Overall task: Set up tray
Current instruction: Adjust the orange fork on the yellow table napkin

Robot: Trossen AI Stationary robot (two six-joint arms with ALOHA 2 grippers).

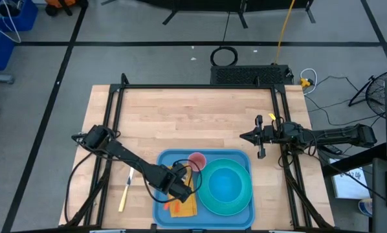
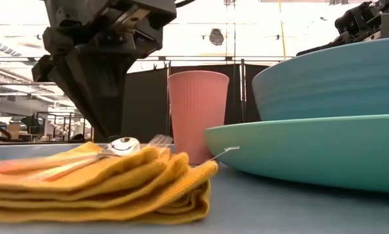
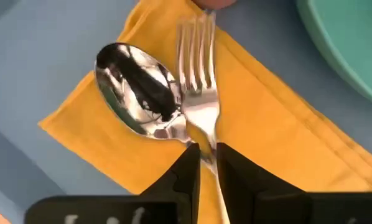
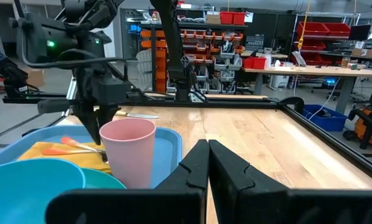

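Note:
The blue tray (image 1: 167, 160) lies at the table's near edge. On it are a turquoise bowl (image 1: 224, 184) standing on a turquoise plate (image 2: 311, 146), a pink cup (image 1: 197, 160) and a folded yellow napkin (image 3: 267, 124). A steel spoon (image 3: 136, 93) and a fork (image 3: 197, 74) lie side by side on the napkin. My left gripper (image 3: 208, 152) points down over the napkin, closing over the fork. My right gripper (image 1: 246, 137) hangs shut above the table's right side, away from the tray. My left gripper is closing on the fork's narrow neck (image 3: 206, 140), just behind the tines, between its two fingers. The fingers come from above, pointing down, one on each side of the stem. The fork's head is still over the napkin beside the spoon; it is not lifted yet.
A yellow-handled utensil (image 1: 125, 191) lies on the bare wood left of the tray. A black frame (image 1: 200, 86) borders the table. The far half of the table is open wood.

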